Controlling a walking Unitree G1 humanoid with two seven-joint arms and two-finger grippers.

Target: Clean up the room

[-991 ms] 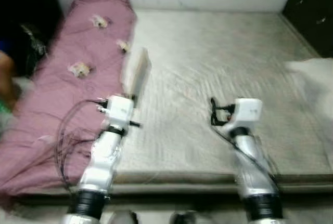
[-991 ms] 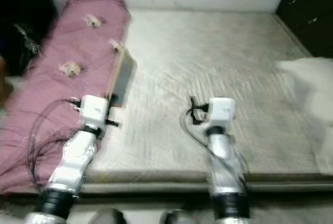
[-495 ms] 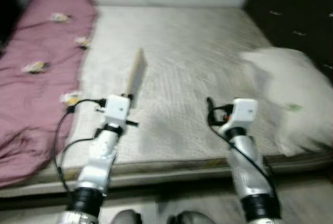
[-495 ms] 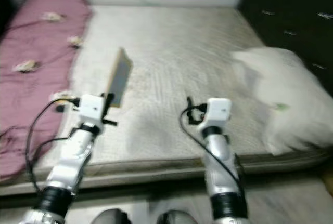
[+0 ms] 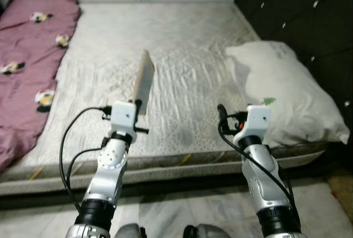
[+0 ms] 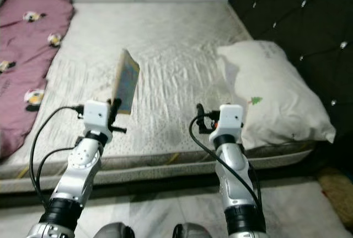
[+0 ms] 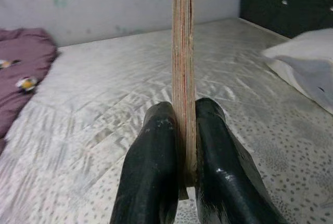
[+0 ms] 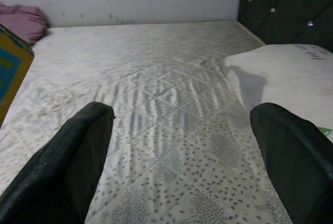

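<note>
A thin flat book (image 5: 144,79) with a blue and yellow cover (image 6: 126,82) stands upright on its edge above the mattress (image 5: 182,33). My left gripper (image 7: 182,148) is shut on its lower edge, one black finger (image 7: 153,172) on each side. My right gripper (image 8: 182,156) is open, held level over the front part of the mattress with nothing between its fingers (image 8: 78,156). A white pillow (image 5: 281,97) lies on the bed's right side, close to the right arm.
A mauve blanket (image 5: 30,56) with small cartoon prints lies bunched along the bed's left side. A dark tufted headboard (image 5: 298,11) stands at the right. The mattress's front edge (image 5: 165,163) runs just below both wrists, with tiled floor (image 5: 182,216) beneath.
The whole view has swung to the right: the blanket has slid left, and the pillow and headboard have come into view. The book stays in my left gripper; the right stays open.
</note>
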